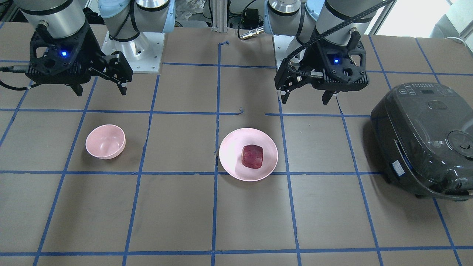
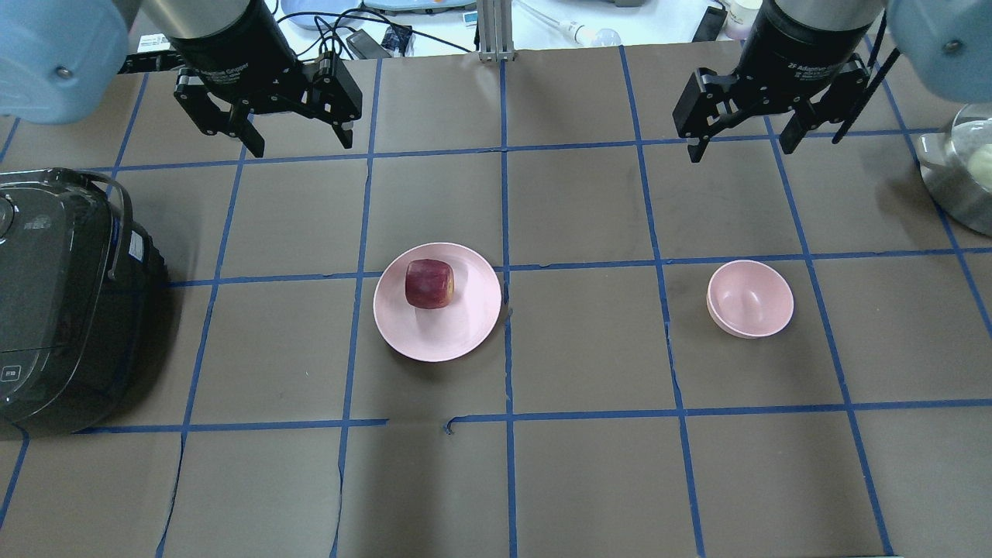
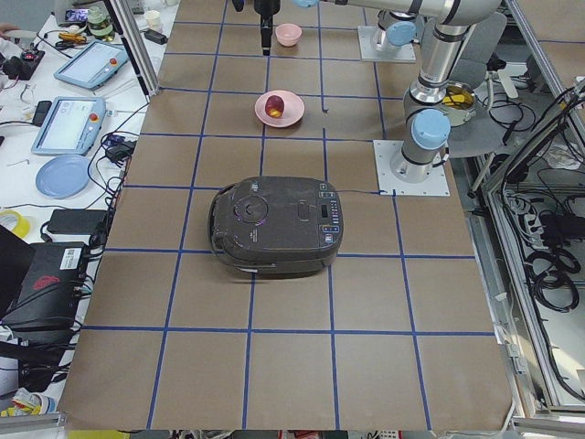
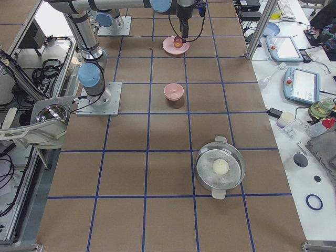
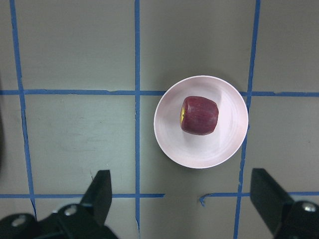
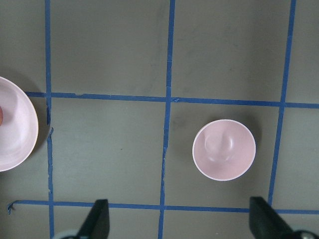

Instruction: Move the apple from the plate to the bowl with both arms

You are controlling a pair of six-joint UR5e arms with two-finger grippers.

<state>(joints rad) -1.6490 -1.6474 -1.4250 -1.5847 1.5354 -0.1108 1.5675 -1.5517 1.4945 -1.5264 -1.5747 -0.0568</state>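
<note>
Apple (image 2: pixel 428 284): lay on the plate (image 2: pixel 457 329), off-centre towards the rim away from the robot's base; untouched.
Plate: stood near the middle of the table (image 2: pixel 589 480), just on the left arm's side of the centre tape line.
Bowl (image 2: pixel 750 298): empty, on the right arm's side, well apart from the plate.
Left gripper (image 2: pixel 301 144): raised clear of the table, fingers spread wide, nothing between them.
Right gripper (image 2: pixel 740 151): raised likewise, fingers spread wide, nothing held.
Bearing, apple from left gripper: below it and outward, away from the robot's base. In the left wrist view the apple sat ahead of the fingers, close to their midline.
Apple axis: on its side, a pale yellowish end facing one finger's side. The long axis seemingly ran along the fingers' closing line.
Nearer arm: left to the plate, right to the bowl.
Bearing, bowl from right gripper: below and outward, slightly off the midline in the right wrist view.
Judged step: pick not yet begun. The left gripper would need to go outward and down over the apple.
Other items: dark cooker (image 2: pixel 54 302) at the left end, steel pot (image 2: pixel 957 182) at the right end, both well apart from the plate.
</note>
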